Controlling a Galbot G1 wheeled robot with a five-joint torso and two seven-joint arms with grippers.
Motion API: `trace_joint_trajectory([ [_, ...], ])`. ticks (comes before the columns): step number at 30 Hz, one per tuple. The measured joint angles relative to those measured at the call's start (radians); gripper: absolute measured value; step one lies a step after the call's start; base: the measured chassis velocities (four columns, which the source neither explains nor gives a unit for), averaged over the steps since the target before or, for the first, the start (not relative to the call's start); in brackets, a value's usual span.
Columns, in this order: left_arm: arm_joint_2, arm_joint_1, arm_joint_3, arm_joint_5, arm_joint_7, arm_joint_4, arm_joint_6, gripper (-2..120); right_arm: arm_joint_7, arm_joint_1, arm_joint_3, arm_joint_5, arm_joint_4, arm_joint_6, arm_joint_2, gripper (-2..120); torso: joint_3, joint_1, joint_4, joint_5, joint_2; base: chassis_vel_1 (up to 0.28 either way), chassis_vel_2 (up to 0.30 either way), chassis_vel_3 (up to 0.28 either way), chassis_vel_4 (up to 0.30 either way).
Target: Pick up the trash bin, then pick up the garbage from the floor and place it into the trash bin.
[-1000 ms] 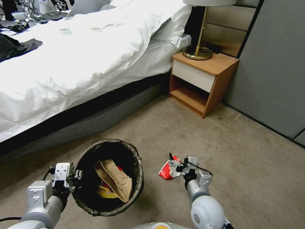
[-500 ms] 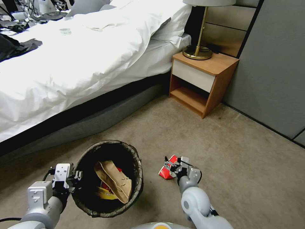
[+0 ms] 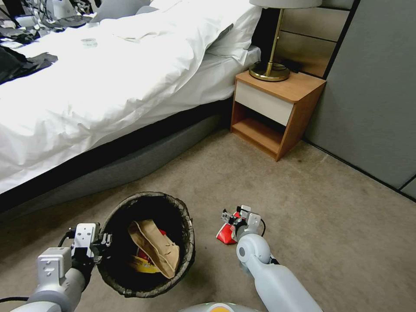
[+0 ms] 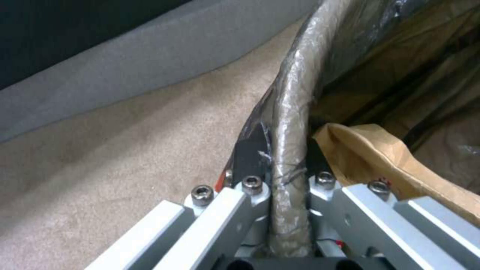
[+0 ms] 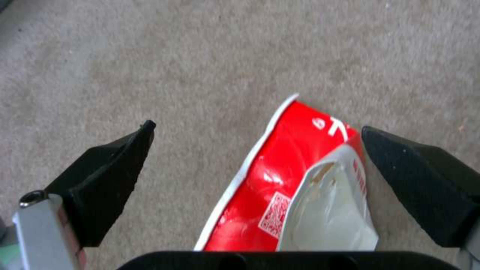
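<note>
My left gripper [image 4: 287, 165] clamps the trash bin [image 3: 186, 260] rim; right gripper [image 5: 255, 150], at its three o'clock, straddles the red-and-white cup [image 5: 295, 187], fingers spread.

I see a glossy red cup [image 5: 280, 187] on rough matt carpet [image 5: 200, 56], and crinkled shiny plastic liner [image 4: 292, 112] beside creased brown paper bag [image 4: 380, 150].

Beige short-pile carpet floor [image 3: 277, 190] carries scene. Directly on it: crumpled red-and-white paper cup [image 3: 225, 234], lying flat near round bin with dark bag liner [image 3: 189, 242]; grey upholstered bed base [image 3: 130, 167] along far edge; wooden nightstand with white drawer [image 3: 277, 110] beside bed.
</note>
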Motion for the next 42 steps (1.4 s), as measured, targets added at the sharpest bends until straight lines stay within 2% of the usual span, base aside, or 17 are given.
trace_joint_trajectory([
  [14,0.008,-0.006,0.002,0.0,0.001,0.0,0.0,1,0.067,0.011,-0.015,0.016,-0.081,0.006,0.029,99,0.0,0.0,0.0,0.0,0.0,0.0,0.0,0.0,0.0],
  [18,0.011,-0.008,0.003,-0.001,0.001,0.0,0.0,1,0.089,0.031,-0.036,0.032,-0.131,0.039,0.034,84,0.0,0.0,0.0,0.0,0.0,0.0,0.0,0.0,0.0],
  [20,0.011,-0.009,0.004,-0.001,0.001,0.0,0.0,1,0.09,0.033,-0.037,0.034,-0.138,0.042,0.035,82,0.0,0.0,0.0,-0.0001,0.0,0.0,0.0,0.0,0.0],
  [21,0.012,-0.01,0.004,0.0,0.002,0.0,0.0,1,0.09,0.039,-0.042,0.036,-0.156,0.054,0.037,74,0.0,0.0,-0.0001,-0.0001,0.0,0.0,0.0,0.0,0.0],
  [23,0.012,-0.01,0.004,0.0,0.002,0.0,0.0,1,0.09,0.04,-0.044,0.036,-0.16,0.057,0.038,72,0.0,0.0,-0.0001,-0.0001,0.0,0.0,0.0,0.0,0.0],
  [24,0.013,-0.012,0.004,0.0,0.002,0.0,-0.001,1,0.088,0.046,-0.051,0.04,-0.178,0.065,0.038,63,0.0,0.0,0.0,-0.0001,0.0,0.0,0.0,0.0,0.0],
  [28,0.014,-0.013,0.005,0.0,0.003,0.0,-0.001,1,0.087,0.052,-0.057,0.043,-0.199,0.076,0.04,54,0.0,0.0,0.0,-0.0001,0.0,0.0,0.0,0.0,0.0],
  [32,0.017,-0.016,0.005,0.0,0.003,0.0,-0.001,1,0.086,0.058,-0.058,0.046,-0.218,0.085,0.04,32,0.0,0.0,-0.0002,-0.0002,0.0,0.0,0.0,0.0,0.0],
  [33,0.017,-0.016,0.005,0.0,0.003,0.0,-0.001,1,0.086,0.058,-0.058,0.046,-0.218,0.085,0.04,32,0.0,0.0,-0.0002,-0.0002,0.0,0.0,0.0,0.0,0.0],
  [36,0.017,-0.018,0.007,0.0,0.003,0.0,-0.001,1,0.086,0.062,-0.058,0.046,-0.23,0.09,0.04,19,0.0,0.0,-0.0003,-0.0004,0.0,0.0,0.0,0.0,0.0],
  [37,0.017,-0.018,0.007,0.0,0.003,0.0,-0.001,1,0.086,0.062,-0.058,0.046,-0.23,0.09,0.04,19,0.0,0.0,-0.0003,-0.0004,0.0,0.0,0.0,0.0,0.0],
  [40,0.018,-0.019,0.008,0.0,0.004,0.0,-0.002,1,0.085,0.062,-0.058,0.041,-0.236,0.098,0.041,3,0.0,0.0,-0.0001,0.0,0.0,0.0,0.0,0.0,0.0],
  [42,0.018,-0.019,0.008,0.0,0.004,0.0,-0.002,1,0.085,0.062,-0.058,0.038,-0.236,0.101,0.04,0,0.0,0.0,0.0001,0.0,0.0,0.0,0.0,0.0,0.0],
])
